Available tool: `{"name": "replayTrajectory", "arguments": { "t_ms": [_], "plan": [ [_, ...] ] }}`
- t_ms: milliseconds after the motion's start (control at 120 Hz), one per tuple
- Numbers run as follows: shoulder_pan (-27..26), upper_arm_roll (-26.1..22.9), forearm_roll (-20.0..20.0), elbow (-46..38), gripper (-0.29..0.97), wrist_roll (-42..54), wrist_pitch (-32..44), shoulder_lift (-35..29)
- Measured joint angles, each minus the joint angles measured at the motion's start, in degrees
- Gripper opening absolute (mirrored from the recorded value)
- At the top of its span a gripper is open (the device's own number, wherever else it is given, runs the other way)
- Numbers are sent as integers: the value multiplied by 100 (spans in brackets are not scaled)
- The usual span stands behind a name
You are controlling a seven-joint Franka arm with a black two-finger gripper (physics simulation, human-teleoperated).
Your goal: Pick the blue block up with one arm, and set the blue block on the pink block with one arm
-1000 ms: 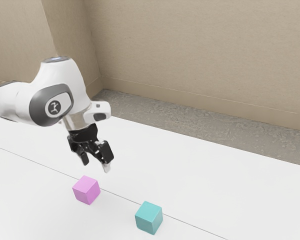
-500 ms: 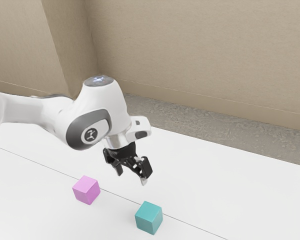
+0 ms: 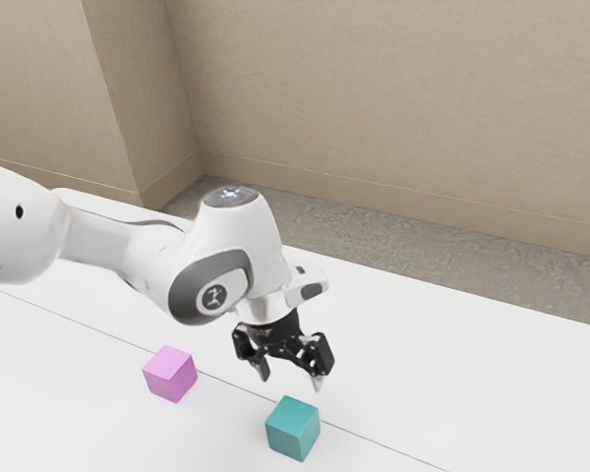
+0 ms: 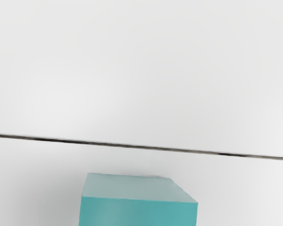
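White tabletop (image 3: 452, 364), crossed by a thin dark seam (image 3: 108, 334). The white jointed arm (image 3: 128, 256) bears a small emblem, too small to read. Its black two-finger gripper (image 3: 290, 379) hangs over the seam, jaws released, empty. On the seam's camera side sit a teal-blue cube (image 3: 293, 428) — cut off low in the wrist view (image 4: 137, 202) — and a pink cube (image 3: 169, 373).

Our white bench (image 3: 452, 374) carries two things: a pink block (image 3: 169, 373) and a blue block (image 3: 293, 428). We see them lying flat and apart, both near the thin dark seam (image 4: 132, 146) crossing it.
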Motion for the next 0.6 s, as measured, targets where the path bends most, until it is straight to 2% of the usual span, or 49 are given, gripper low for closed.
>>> {"name": "replayTrajectory", "arguments": {
  "t_ms": [125,350,600],
  "plan": [
    [-64,-13,100,-14,68,-245,162,23],
    [-203,-12,737,-37,67,-480,347,116],
    [-331,-33,868,-55,67,-550,467,391]
  ]
}}
